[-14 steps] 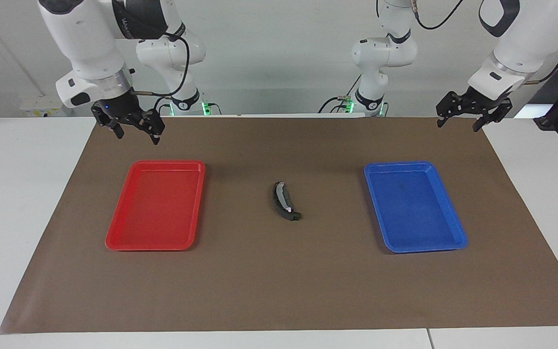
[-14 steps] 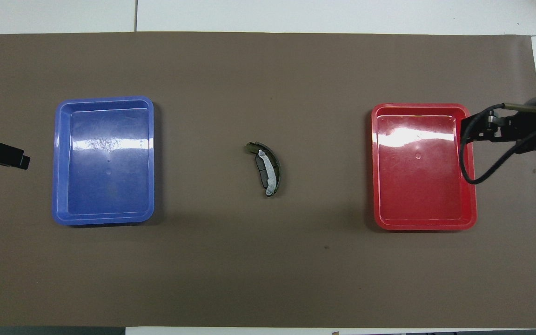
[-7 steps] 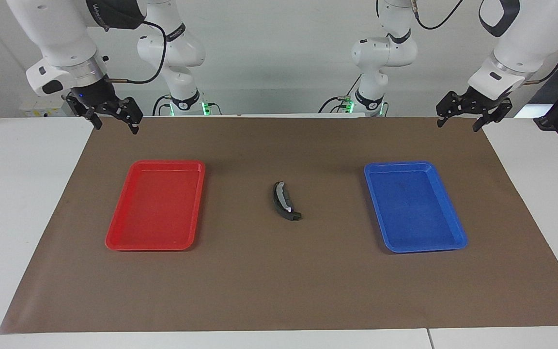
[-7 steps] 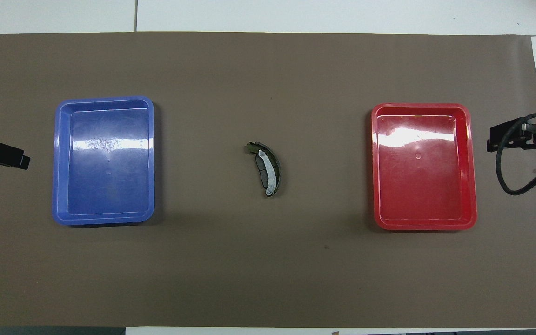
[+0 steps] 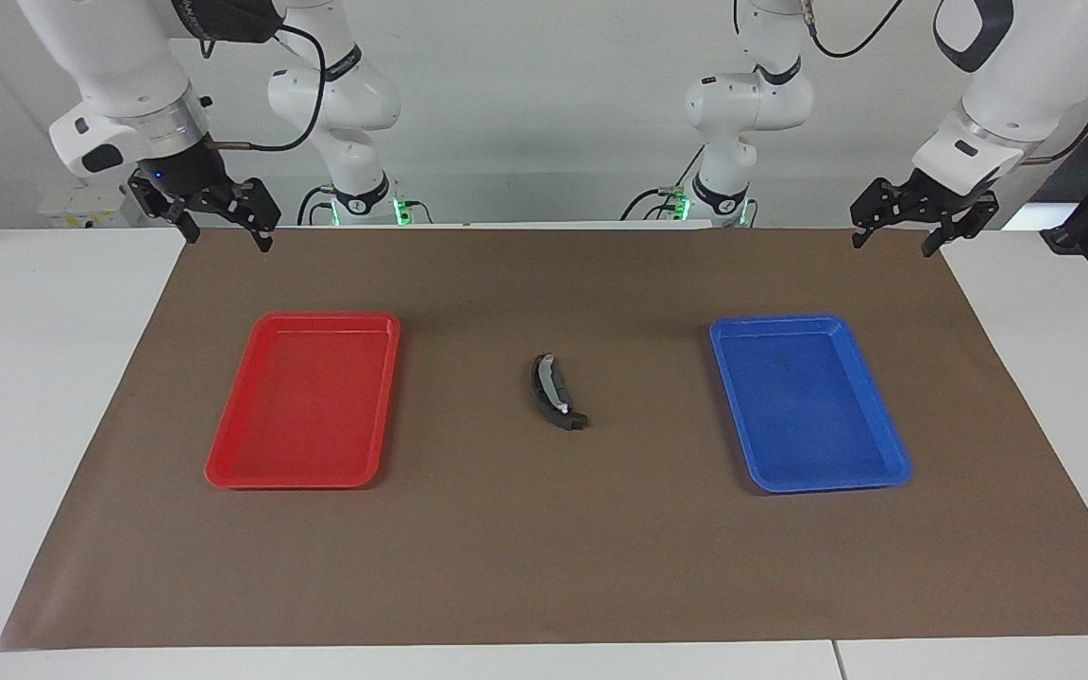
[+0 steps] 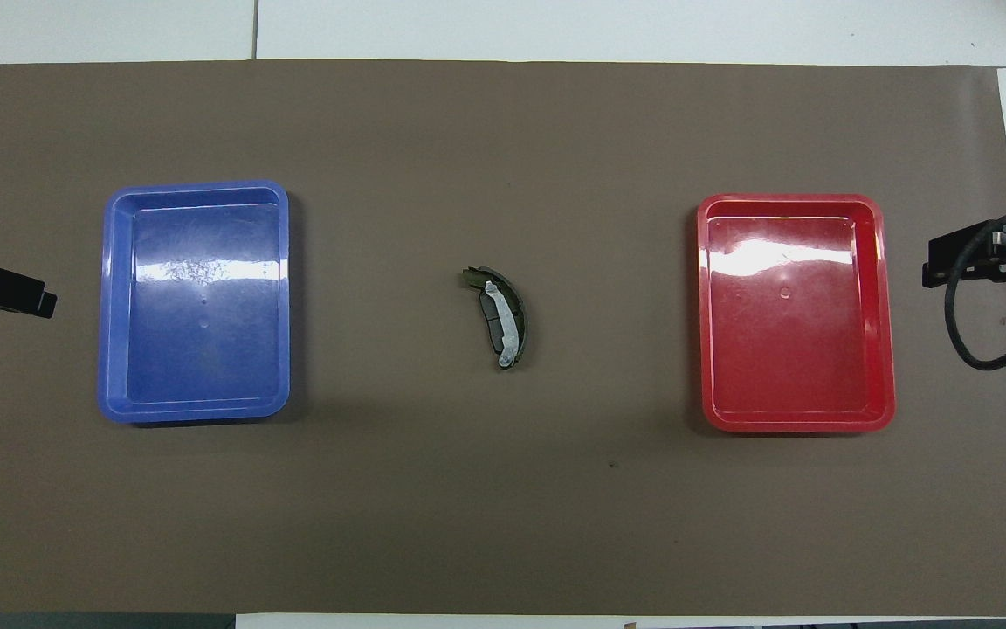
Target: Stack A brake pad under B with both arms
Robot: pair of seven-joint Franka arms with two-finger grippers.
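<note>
B rests on brown mat.

In the overhead view the left gripper is cut by the picture's edge, only its dark tip showing, and the right gripper is likewise cut at the edge, with its arm out of view. Where the A brake pad meets B, the two dark pieces are too small to tell which lies on which.
</note>
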